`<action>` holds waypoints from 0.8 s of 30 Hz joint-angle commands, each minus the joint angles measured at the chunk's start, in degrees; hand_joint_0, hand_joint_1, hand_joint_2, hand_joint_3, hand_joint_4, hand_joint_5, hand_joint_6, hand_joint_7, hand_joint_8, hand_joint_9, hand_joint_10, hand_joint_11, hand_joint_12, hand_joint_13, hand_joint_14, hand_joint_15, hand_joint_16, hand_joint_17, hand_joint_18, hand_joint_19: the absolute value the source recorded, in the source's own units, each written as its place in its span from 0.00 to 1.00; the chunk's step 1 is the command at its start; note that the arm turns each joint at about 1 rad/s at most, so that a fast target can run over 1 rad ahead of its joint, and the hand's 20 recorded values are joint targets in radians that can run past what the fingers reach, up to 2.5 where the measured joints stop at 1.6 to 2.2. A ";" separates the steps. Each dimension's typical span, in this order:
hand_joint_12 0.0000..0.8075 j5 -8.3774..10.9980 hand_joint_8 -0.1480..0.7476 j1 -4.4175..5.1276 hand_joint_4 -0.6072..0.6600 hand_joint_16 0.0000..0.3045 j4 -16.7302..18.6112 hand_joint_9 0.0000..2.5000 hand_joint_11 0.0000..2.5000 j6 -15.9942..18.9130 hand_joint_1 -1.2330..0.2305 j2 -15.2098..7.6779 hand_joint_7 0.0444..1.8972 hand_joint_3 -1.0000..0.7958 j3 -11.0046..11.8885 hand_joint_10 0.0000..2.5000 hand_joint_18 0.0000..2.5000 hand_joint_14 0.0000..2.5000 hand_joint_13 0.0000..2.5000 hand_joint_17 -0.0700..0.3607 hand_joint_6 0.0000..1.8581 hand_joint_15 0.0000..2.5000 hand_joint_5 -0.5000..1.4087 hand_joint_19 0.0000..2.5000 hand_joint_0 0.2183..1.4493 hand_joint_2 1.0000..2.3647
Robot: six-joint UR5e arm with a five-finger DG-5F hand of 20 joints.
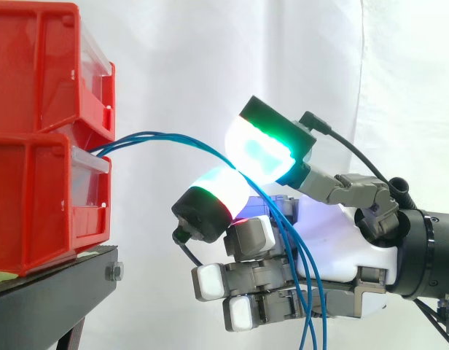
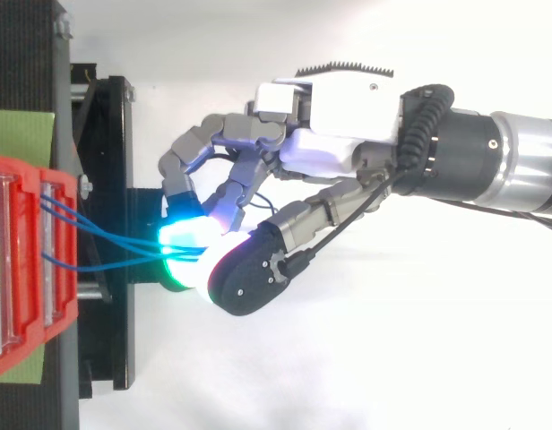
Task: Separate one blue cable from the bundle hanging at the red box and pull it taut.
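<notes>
You find the hand [image 1: 334, 244] clamped in a pinch, two glowing pads [image 1: 262, 149] pressed together on the blue cables [image 1: 159, 135], which arc in from the stacked red bins [image 1: 35, 168] beyond its fingertips and hang loose down across its palm.

Red bins [image 1: 35, 146]: glossy moulded plastic, smooth, highlights along edges. Clear fronts [image 1: 93, 162]: transparent plastic, shiny. Stand [image 1: 49, 292]: black metal, matt paint; bolt [image 1: 115, 272] bare bright metal. Blue cables [image 1: 173, 137]: smooth plastic sheath, faint sheen. Hand [image 1: 341, 248]: palm shell white glossy plastic; finger links grey, satin, metal-like; pads [image 1: 257, 149] milky translucent, smooth, black matt caps behind. Arm [image 2: 527, 157]: matt black sleeve, brushed silver metal ring. Curtain [image 1: 210, 58]: white cloth, matt, soft folds. Green sheet [image 2: 21, 134]: matt, flat; paper or felt, cannot tell.
</notes>
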 commanded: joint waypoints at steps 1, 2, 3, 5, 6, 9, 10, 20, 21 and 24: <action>0.41 0.07 0.55 0.04 0.45 0.13 0.05 0.44 0.36 -0.03 0.22 -0.01 0.61 0.28 -0.02 0.01 0.32 0.01 0.36 0.37 0.52 0.21 0.18 0.26 0.48 0.00; 0.41 0.07 0.54 -0.05 0.49 0.13 0.05 0.44 0.36 -0.03 0.21 -0.01 0.60 0.28 0.07 0.01 0.32 0.01 0.36 0.37 0.52 0.21 0.18 0.25 0.44 0.00; 0.41 0.07 0.54 -0.05 0.50 0.13 0.05 0.44 0.37 -0.11 0.21 -0.01 0.60 0.28 -0.02 0.01 0.32 0.01 0.36 0.37 0.52 0.21 0.18 0.25 0.43 0.00; 0.41 0.07 0.55 0.04 0.52 0.13 0.14 0.44 0.36 -0.29 0.20 -0.01 0.55 0.28 0.07 0.01 0.32 0.01 0.36 0.37 0.51 0.21 0.19 0.27 0.33 0.00; 0.41 0.07 0.55 -0.05 0.53 0.13 0.14 0.45 0.36 -0.29 0.20 -0.01 0.55 0.28 0.07 0.01 0.32 0.01 0.36 0.37 0.51 0.21 0.19 0.26 0.29 0.00; 0.44 0.07 0.58 -0.05 0.55 0.15 0.05 0.46 0.34 -0.38 0.28 0.08 0.53 0.28 0.07 0.01 0.33 0.01 0.37 0.40 0.51 0.21 0.19 0.26 0.23 0.00; 0.45 0.07 0.59 -0.05 0.55 0.15 -0.04 0.46 0.34 -0.38 0.32 -0.01 0.52 0.28 -0.02 0.01 0.34 0.01 0.37 0.41 0.51 0.21 0.19 0.26 0.22 0.00; 0.43 0.07 0.58 -0.05 0.56 0.14 -0.12 0.45 0.34 -0.55 0.31 -0.01 0.61 0.39 0.07 0.01 0.33 0.01 0.37 0.39 0.50 0.21 0.18 0.27 0.37 0.01; 0.44 0.07 0.58 -0.05 0.55 0.14 -0.04 0.45 0.35 -0.55 0.31 0.08 0.62 0.41 0.07 0.01 0.33 0.01 0.36 0.39 0.50 0.21 0.18 0.27 0.37 0.01; 0.44 0.07 0.58 -0.05 0.52 0.14 -0.04 0.45 0.35 -0.64 0.26 -0.01 0.66 0.44 0.07 0.00 0.33 0.01 0.36 0.39 0.51 0.21 0.18 0.27 0.41 0.01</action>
